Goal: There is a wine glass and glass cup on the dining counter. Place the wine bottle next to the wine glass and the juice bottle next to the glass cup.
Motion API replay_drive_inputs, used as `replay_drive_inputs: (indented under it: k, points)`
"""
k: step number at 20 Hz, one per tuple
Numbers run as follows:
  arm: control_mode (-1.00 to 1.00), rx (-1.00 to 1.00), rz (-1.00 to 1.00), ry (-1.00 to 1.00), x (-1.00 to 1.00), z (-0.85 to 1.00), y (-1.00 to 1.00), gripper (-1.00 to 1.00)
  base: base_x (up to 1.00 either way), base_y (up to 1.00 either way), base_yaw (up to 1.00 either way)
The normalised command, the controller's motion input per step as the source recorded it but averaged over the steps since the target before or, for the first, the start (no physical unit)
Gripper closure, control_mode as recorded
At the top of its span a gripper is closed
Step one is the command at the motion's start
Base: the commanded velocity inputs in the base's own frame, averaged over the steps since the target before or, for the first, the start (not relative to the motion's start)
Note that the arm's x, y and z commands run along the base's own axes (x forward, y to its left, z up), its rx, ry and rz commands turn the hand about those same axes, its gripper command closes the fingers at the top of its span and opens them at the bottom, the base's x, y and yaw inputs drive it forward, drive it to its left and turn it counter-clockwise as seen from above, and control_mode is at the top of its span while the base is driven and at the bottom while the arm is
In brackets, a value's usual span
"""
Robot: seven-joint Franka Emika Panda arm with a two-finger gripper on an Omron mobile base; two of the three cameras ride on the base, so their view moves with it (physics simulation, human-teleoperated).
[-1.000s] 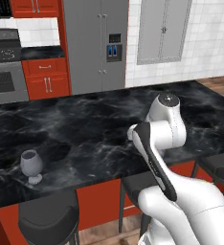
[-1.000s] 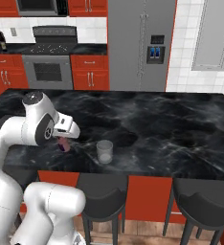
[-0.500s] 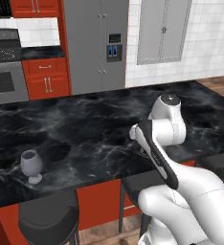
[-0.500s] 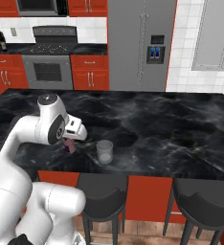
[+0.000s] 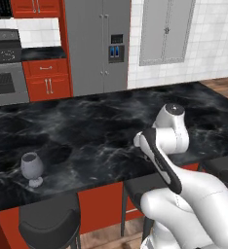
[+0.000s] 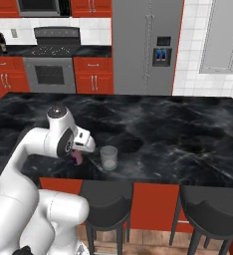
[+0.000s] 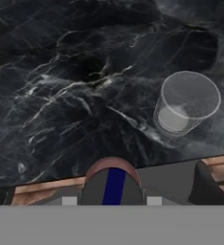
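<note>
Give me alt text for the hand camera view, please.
The gripper is shut on a tiny pink-red juice bottle with a dark blue cap, seen from above, near the edge of the black white-veined marble dining counter. A short clear cylindrical glass cup stands upright nearby.

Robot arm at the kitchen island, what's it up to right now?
The gripper is shut on the juice bottle, holding it low over the near edge of the dining counter, just beside the glass cup. The wine glass stands further along that edge, with no bottle beside it yet.
</note>
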Motion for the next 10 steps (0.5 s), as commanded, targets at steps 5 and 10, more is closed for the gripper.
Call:
replay_drive_inputs:
  k: [5,10]
  points:
    - [-1.00,0.00,0.00,0.00,0.23,-0.26,-0.02,1.00,0.00,0.00,0.00]
    - [-1.00,0.00,0.00,-0.01,0.25,-0.20,-0.05,1.00,0.00,0.00,0.00]
